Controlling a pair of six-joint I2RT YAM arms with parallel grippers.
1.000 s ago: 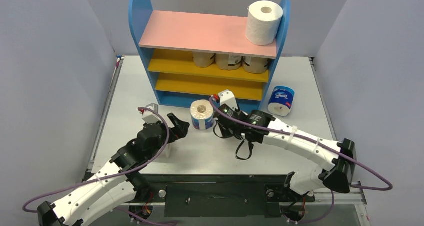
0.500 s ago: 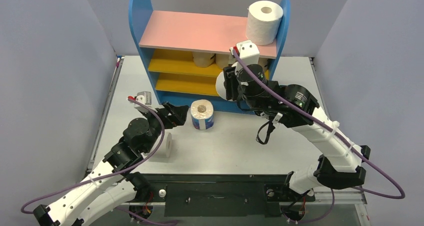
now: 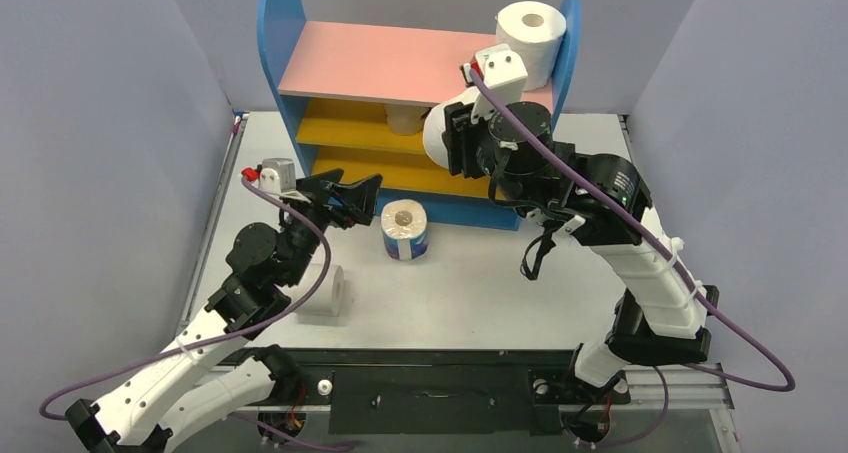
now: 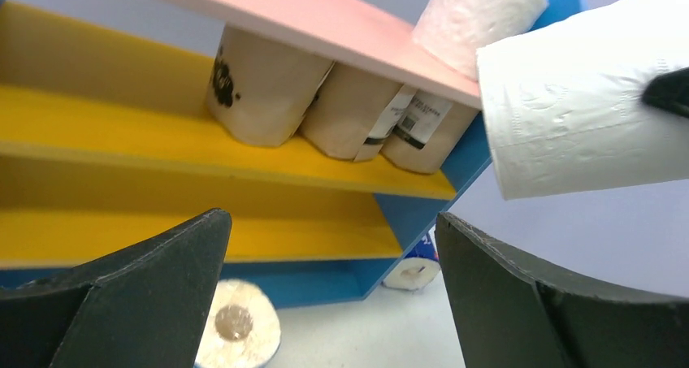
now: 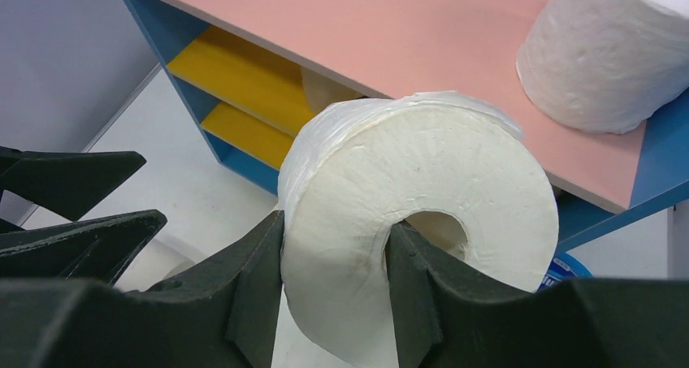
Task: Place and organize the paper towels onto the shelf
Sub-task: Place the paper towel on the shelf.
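Pinching a plain white roll (image 5: pixel 422 189) by its wall, one finger in the core and one outside, the right tool (image 3: pixel 452 138) holds it just off the front edge of the pink top board (image 3: pixel 380 63) of the shelf (image 3: pixel 275 33), toward the right end. A second white roll (image 3: pixel 527 43) stands on that board against the shelf's right side panel; leftward the board lies open. The left tool (image 3: pixel 350 195) hangs released, jaws spread, before the shelf's left half. A blue-and-white roll (image 3: pixel 405 230) stands on the table (image 3: pixel 470 283) just before the shelf's base. Only the left wrist view shows three tan rolls (image 4: pixel 349 112) abreast on the upper yellow board (image 4: pixel 122 124) and another printed roll (image 4: pixel 414 272) past the shelf's right end. Only the top and right wrist views show a third white roll (image 3: pixel 335 291), well before the shelf.
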